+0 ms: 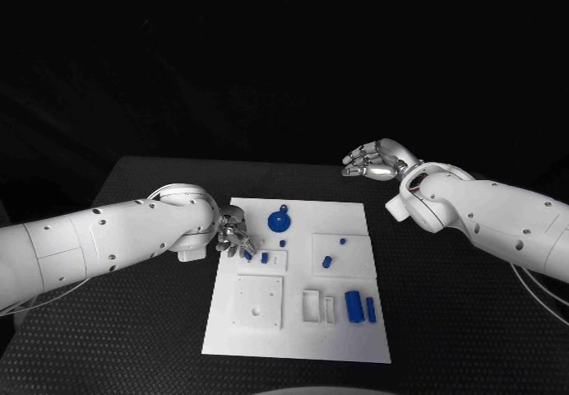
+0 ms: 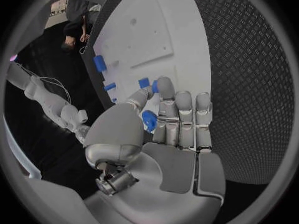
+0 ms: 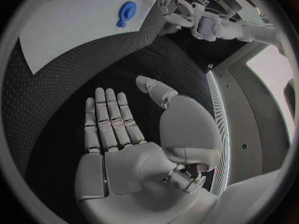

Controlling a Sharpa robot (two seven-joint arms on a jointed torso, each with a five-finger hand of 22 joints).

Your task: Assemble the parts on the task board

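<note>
- Task board (image 1: 297,337): white plate at table centre. Near-right area carries two blue parts (image 1: 359,306) lying flat.
- Left hand (image 1: 233,239): at the board's left edge. The left wrist view shows a small blue part (image 2: 149,120) pinched between thumb and fingers.
- Blue disc part (image 1: 279,220): lies on the board's far area.
- Right hand (image 1: 375,160): over the black table (image 1: 142,329), far right, well apart from the board; fingers extended, holding nothing.
- No legible writing.

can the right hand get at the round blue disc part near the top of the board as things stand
Probably yes. The right hand hovers open past the far right corner of the task board, and nothing lies between it and the round blue disc part; the left hand works beside it.
</note>
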